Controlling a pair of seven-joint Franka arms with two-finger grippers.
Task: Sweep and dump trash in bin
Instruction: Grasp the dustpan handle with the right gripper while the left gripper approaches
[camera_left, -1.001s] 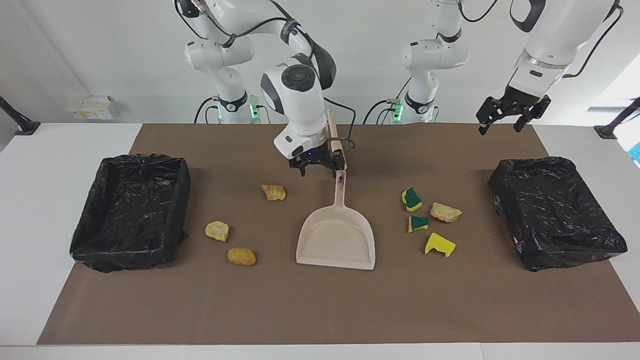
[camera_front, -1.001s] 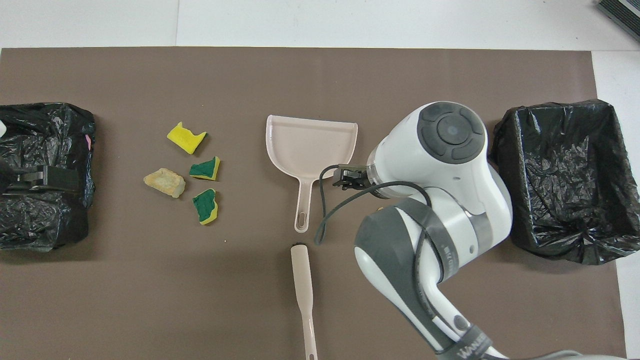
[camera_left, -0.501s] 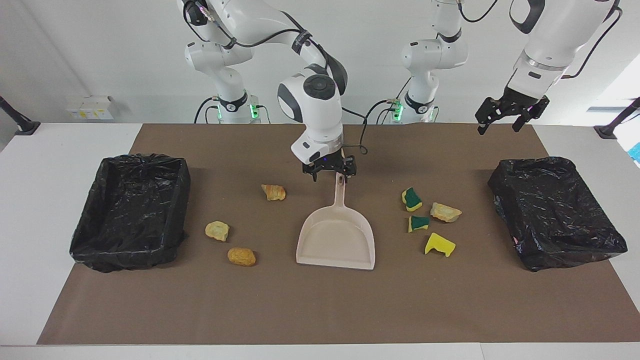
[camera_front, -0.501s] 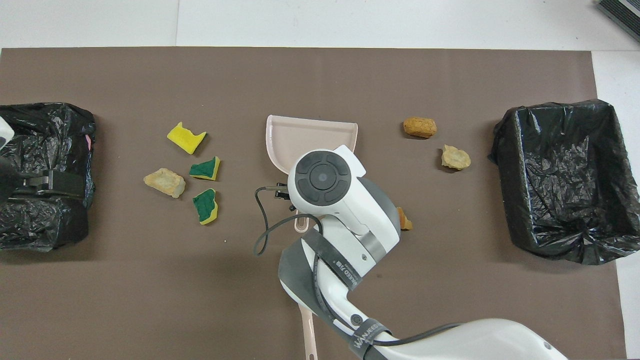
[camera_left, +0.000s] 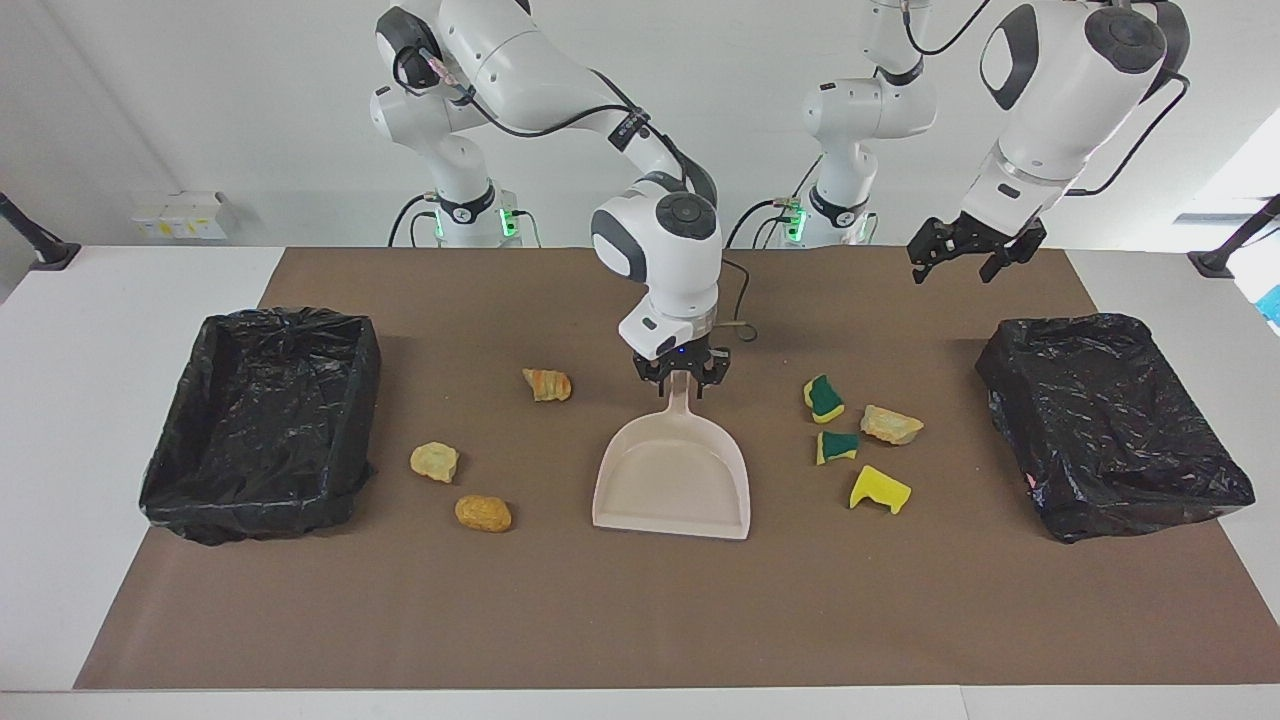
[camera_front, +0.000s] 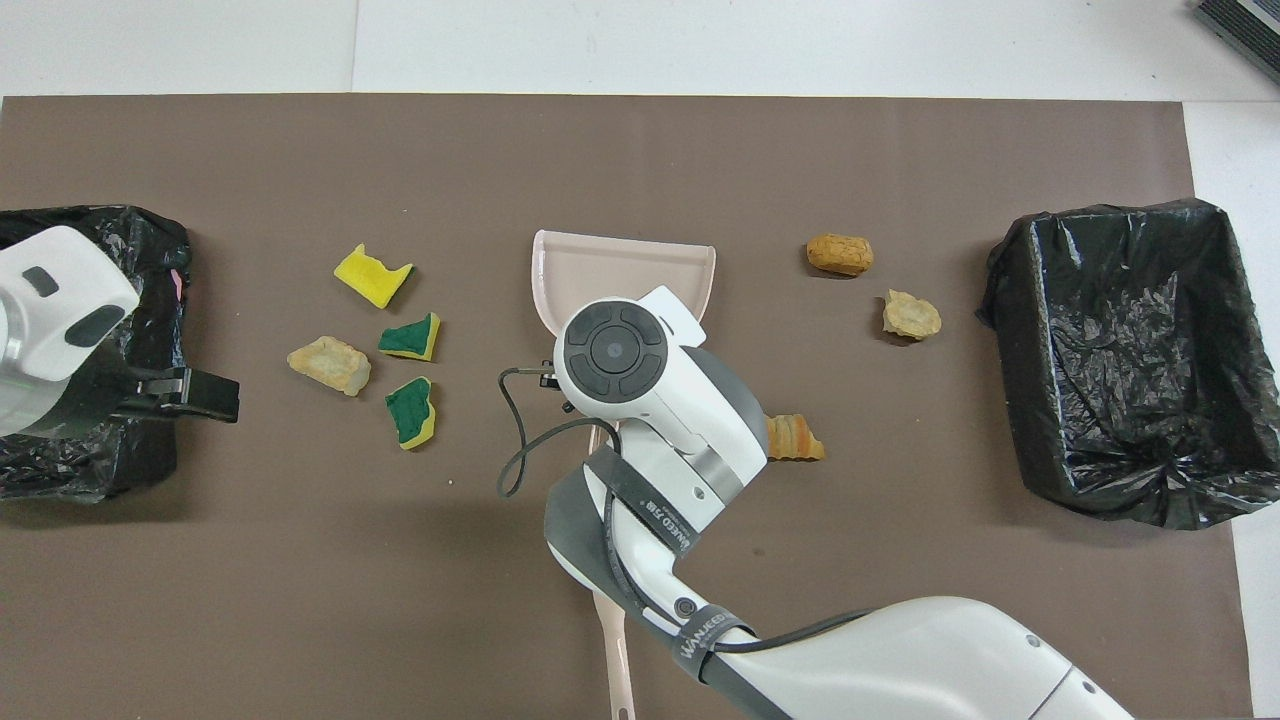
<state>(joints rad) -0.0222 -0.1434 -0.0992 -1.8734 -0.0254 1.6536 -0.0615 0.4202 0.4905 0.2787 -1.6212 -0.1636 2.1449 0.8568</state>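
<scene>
beige plastic first: the dustpan (camera_left: 672, 485) lay at mid-table, mouth away from the robots, handle pointing toward them. the right gripper (camera_left: 683, 374) sat low over the end of that handle, fingers straddling it; whether they had pinched it or still stood apart, cannot tell. the left gripper (camera_left: 962, 252) hung high with its fingers apart, over the mat near the bin (camera_left: 1110, 425) at the left arm's end.

trash lay in two groups on the mat, none in the pan. toward the left arm's end: two green-topped sponge pieces (camera_left: 824, 398), a yellow sponge piece (camera_left: 879, 490) and a pale bread chunk (camera_left: 891, 424), close together. toward the right arm's end: a ridged bread chunk (camera_left: 547, 384) near the dustpan handle, and two more bread chunks (camera_left: 434, 461) closer to the second bin (camera_left: 262, 422).

a brush handle (camera_front: 613, 640), same beige, lay on the mat nearer the robots than the dustpan, mostly under the right arm.

surface: brown mat (camera_left: 640, 610) over a white table (camera_left: 60, 420). both bins lined with crinkled black plastic. room: plain white wall, a small white box (camera_left: 180, 215) at the table's edge.
</scene>
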